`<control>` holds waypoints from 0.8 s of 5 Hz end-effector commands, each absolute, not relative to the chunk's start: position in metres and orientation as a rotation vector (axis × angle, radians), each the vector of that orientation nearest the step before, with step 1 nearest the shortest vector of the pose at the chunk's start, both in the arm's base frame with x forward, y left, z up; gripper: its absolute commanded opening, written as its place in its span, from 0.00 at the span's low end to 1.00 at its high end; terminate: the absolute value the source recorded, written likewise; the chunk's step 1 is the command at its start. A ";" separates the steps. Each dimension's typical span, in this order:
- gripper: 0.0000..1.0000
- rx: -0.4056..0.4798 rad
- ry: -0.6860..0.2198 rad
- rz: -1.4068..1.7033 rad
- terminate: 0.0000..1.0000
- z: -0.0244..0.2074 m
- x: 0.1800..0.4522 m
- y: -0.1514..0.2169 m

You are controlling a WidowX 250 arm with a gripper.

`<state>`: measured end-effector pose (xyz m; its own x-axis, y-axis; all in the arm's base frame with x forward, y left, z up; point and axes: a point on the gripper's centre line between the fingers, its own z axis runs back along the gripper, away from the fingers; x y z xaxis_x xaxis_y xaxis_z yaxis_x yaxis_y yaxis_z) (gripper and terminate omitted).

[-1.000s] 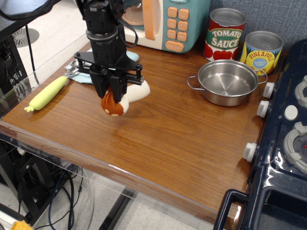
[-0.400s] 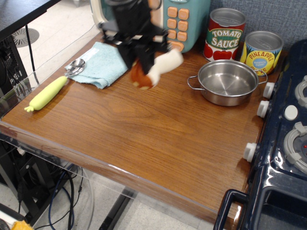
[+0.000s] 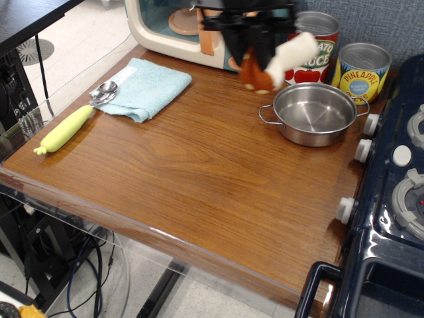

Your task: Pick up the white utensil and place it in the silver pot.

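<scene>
White utensil (image 3: 281, 58), blurred, is clamped in the half-cropped tool (image 3: 255, 50) beside silver pot (image 3: 312, 113).

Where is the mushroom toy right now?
The mushroom toy is up in the air near the back of the table, held by the gripper, just left of the silver pot and in front of the tomato sauce can.

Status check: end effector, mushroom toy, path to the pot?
End effector shut on mushroom toy, airborne. Toy near silver pot, left of rim, not over it. Pot empty; nothing blocking.
</scene>
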<state>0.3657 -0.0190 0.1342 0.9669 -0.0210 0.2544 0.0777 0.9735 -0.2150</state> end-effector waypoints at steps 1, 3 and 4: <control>0.00 -0.273 -0.263 -0.124 0.00 0.128 0.397 -0.036; 0.00 -0.232 -0.226 -0.161 0.00 0.098 0.414 -0.047; 0.00 -0.231 -0.220 -0.183 0.00 0.092 0.417 -0.053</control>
<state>0.4160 -0.0523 0.0710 0.9730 -0.1425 0.1815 0.1808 0.9596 -0.2155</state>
